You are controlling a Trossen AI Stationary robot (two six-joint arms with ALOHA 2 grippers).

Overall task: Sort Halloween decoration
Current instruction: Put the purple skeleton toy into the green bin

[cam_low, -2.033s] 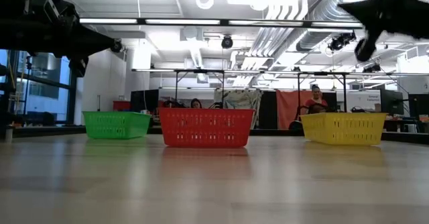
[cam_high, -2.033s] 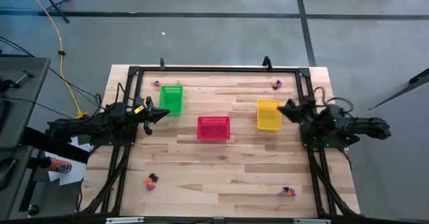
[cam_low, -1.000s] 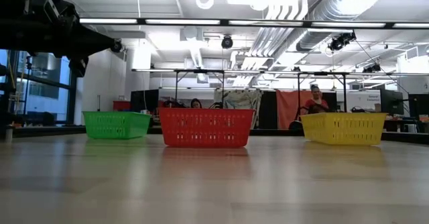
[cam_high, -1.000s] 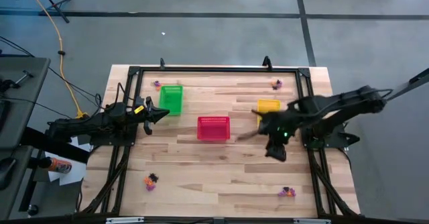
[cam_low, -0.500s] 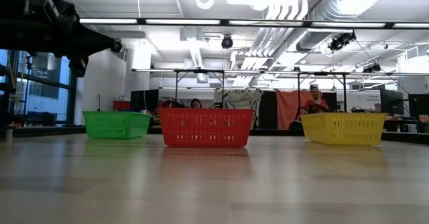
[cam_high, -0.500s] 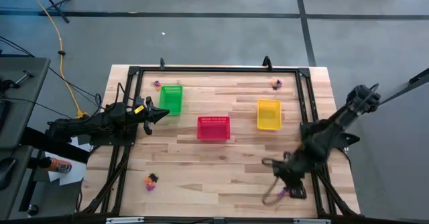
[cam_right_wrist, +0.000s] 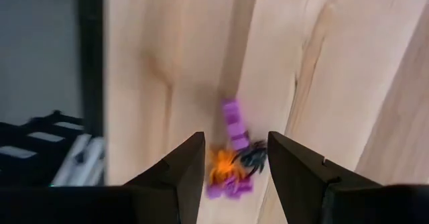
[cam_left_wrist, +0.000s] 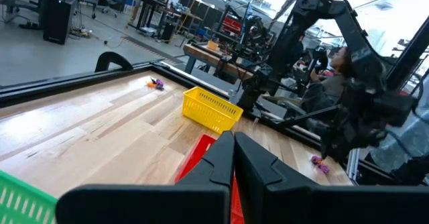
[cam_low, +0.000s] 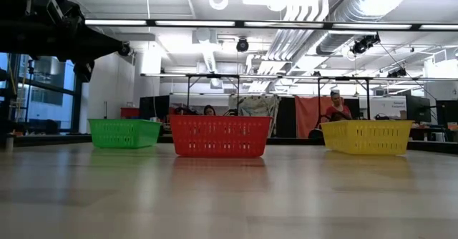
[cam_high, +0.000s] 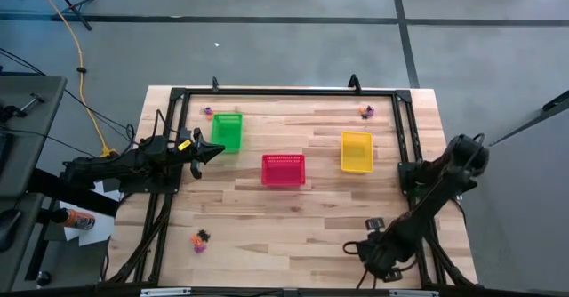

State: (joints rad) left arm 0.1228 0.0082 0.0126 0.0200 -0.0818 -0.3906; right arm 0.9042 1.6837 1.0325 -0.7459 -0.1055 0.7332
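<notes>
The right end effector [cam_right_wrist: 232,158] is at the near right corner of the worktop [cam_high: 293,217], pointing down, and its two fingers [cam_right_wrist: 185,167] are spread apart. Below them, on the wood, lies a small heap of Halloween trinkets [cam_right_wrist: 232,158]: purple pieces, an orange one and a black one. The fingers are still a little above the heap and do not touch it. In the high view this end effector [cam_high: 380,258] covers the heap, and the right arm [cam_high: 437,195] goes from there back to its base at the right edge of the worktop.

The left end effector [cam_high: 212,151] is over the left side of the worktop, just beside the green basket [cam_high: 227,131]. Its fingers [cam_left_wrist: 224,158] are pressed together and hold nothing.

Three mesh baskets stand on the far half of the worktop: the green one at the left, the red basket [cam_high: 284,170] in the middle and a little nearer, and the yellow basket [cam_high: 356,151] at the right. They are well apart from each other.

Other small heaps of trinkets lie near the corners: one at the far left [cam_high: 208,112] beside the green basket, one at the far right [cam_high: 366,111] beyond the yellow basket, and one at the near left [cam_high: 201,239].

In the low view, a person [cam_low: 335,109] sits in the room behind the yellow basket.
</notes>
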